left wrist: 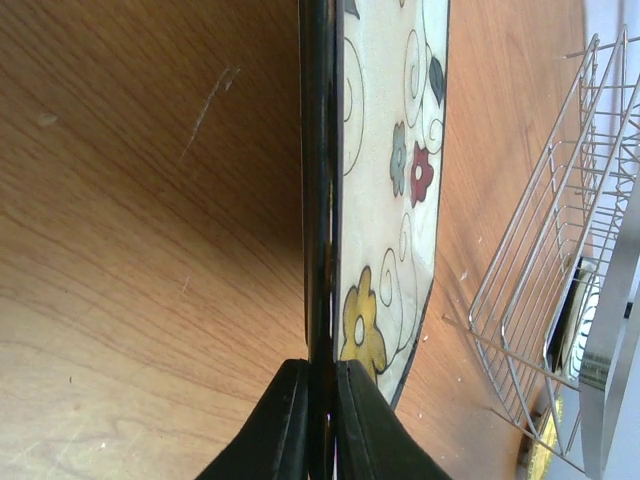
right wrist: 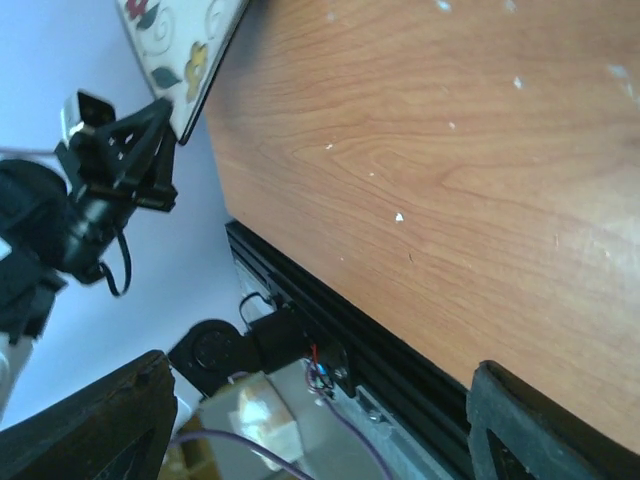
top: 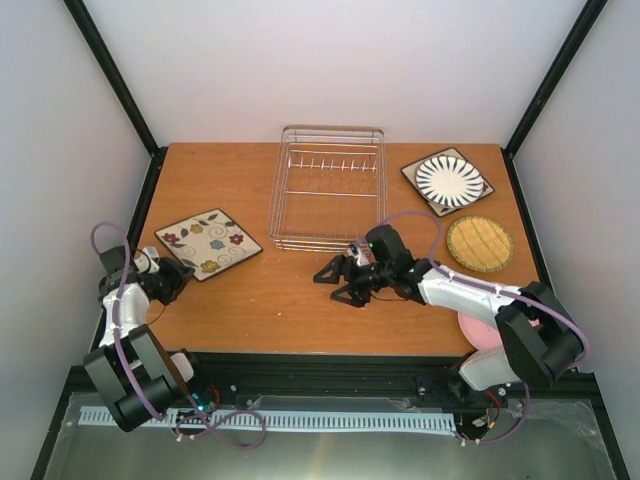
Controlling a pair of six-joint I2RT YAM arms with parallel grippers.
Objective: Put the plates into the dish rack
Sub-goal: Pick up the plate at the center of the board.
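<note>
The square floral plate lies at the table's left, and my left gripper is shut on its near-left dark rim. The left wrist view shows the fingers pinching that plate's rim edge-on. I cannot tell whether the plate is off the wood. My right gripper hovers open over the middle of the table, in front of the dish rack, with nothing between its fingers. The striped plate and the tan woven plate sit at the right. The pink plate is mostly hidden under the right arm.
The wire rack holds no plates and stands at the back centre, to the right of the floral plate. The right wrist view shows the table's black front rail, the floral plate and the left gripper beyond it.
</note>
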